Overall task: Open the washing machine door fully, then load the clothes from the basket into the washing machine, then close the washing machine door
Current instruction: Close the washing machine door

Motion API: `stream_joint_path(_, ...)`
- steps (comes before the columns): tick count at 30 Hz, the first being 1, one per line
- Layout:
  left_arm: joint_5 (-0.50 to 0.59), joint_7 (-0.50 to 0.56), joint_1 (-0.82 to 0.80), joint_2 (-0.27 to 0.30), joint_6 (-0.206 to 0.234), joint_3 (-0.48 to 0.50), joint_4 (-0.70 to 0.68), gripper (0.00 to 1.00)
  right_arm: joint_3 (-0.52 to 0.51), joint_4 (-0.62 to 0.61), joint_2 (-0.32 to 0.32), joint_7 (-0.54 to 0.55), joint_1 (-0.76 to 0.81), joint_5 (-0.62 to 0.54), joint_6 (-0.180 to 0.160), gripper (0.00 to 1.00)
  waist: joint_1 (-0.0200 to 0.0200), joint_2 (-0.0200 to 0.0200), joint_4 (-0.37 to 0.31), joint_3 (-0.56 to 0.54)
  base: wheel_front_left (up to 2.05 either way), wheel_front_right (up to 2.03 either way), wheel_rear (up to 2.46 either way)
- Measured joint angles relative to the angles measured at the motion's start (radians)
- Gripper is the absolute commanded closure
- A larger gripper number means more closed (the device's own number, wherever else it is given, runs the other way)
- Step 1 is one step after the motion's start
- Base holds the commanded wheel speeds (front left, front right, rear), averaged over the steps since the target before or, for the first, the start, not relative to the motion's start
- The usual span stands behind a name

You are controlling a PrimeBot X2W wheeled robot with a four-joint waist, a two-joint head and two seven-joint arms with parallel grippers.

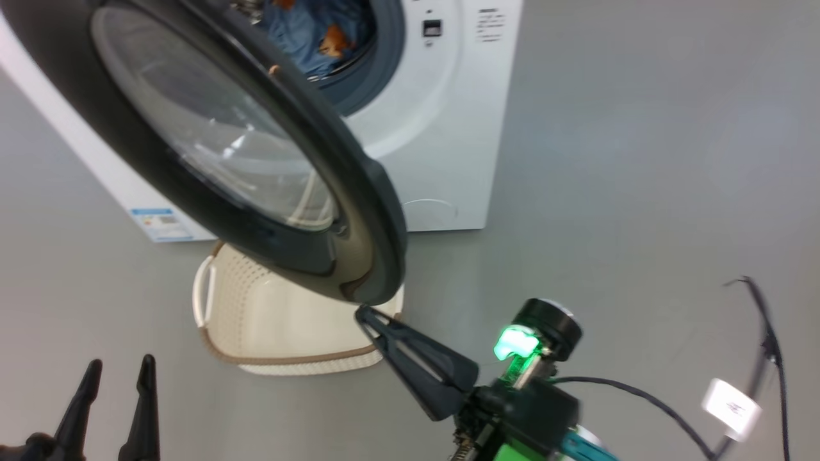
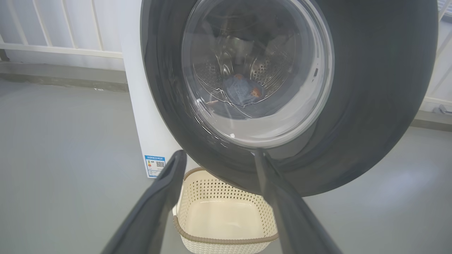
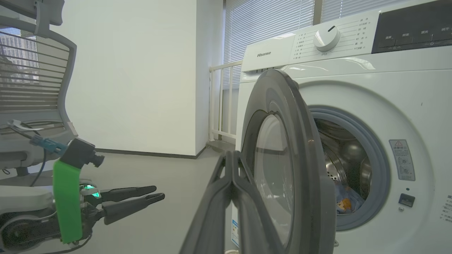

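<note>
1. Washing machine door (image 1: pixel 359 192): standing ajar, swinging out over the basket (image 1: pixel 250 275), well short of the latch.
2. Right claw (image 1: pixel 362 314): fingers pressing tight together, gripping nothing; tip sitting at the door's lower rim, seemingly touching it.
3. Left claw (image 1: pixel 122 363): fingers spreading wide, empty, hanging low and well apart from the door.
4. Clothes (image 1: pixel 314 35): lying inside the drum of the washing machine (image 1: pixel 442 128), with blue fabric lying near the grey gasket (image 3: pixel 380 165).
5. Basket: sitting empty on the floor (image 1: pixel 608 192), just beneath the door.
6. Hazard, slipping: the rim is looking glossy and curved, so a narrow closed tip is likely to be skidding off during a push, leaving the door half shut.
7. Hazard, pinching: fabric near the gasket is risking being trapped as the door meets the seal, blocking the latch.
8. Hazard, knocking: the right claw is working well above the basket's edge, but a low sweep is risking shoving or tipping it.
9. Hazard, weak push: a light nudge is risking the door resting unlatched.
</note>
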Motion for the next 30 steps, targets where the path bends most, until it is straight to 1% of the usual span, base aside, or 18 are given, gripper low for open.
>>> stream_joint_path(2, -0.007, 0.000, -0.011, 0.001, 0.000, -0.008, 0.000, 0.00, 0.026, 0.060, 0.000, 0.000, -0.026, 0.001, 0.000, 1.00, 0.0000, 0.0000, 0.021, 0.008, 0.00, 0.00, 0.00)
stream_joint_path(3, -0.012, 0.000, -0.019, 0.003, 0.000, -0.021, 0.000, 0.00, 0.035, 0.115, -0.001, 0.000, -0.043, 0.003, 0.000, 1.00, 0.0000, 0.0000, 0.044, 0.017, 0.00, 0.00, 0.00)
stream_joint_path(12, -0.057, 0.000, -0.079, 0.013, 0.000, -0.059, -0.007, 0.00, 0.020, 0.297, -0.004, 0.000, -0.111, 0.030, 0.000, 1.00, 0.0001, 0.0000, 0.141, 0.074, 0.00, 0.00, 0.00)
stream_joint_path(15, -0.074, 0.000, -0.098, 0.016, 0.000, -0.065, -0.013, 0.00, 0.008, 0.330, -0.004, 0.000, -0.143, 0.035, 0.000, 1.00, 0.0000, 0.0000, 0.161, 0.105, 0.00, 0.00, 0.00)
stream_joint_path(21, -0.122, 0.000, -0.146, 0.034, 0.000, -0.083, -0.015, 0.00, -0.055, 0.386, -0.005, 0.000, -0.184, 0.045, 0.000, 1.00, 0.0000, 0.0000, 0.190, 0.176, 0.00, 0.00, 0.00)
stream_joint_path(26, -0.155, 0.000, -0.180, 0.041, 0.000, -0.096, -0.022, 0.00, -0.133, 0.392, -0.006, 0.000, -0.228, 0.032, 0.000, 1.00, 0.0000, 0.0000, 0.205, 0.239, 0.00, 0.00, 0.00)
stream_joint_path(30, -0.179, 0.000, -0.204, 0.052, 0.000, -0.103, -0.024, 0.00, -0.190, 0.373, -0.003, 0.000, -0.241, 0.028, 0.002, 1.00, 0.0000, 0.0000, 0.212, 0.289, 0.00, 0.00, 0.00)
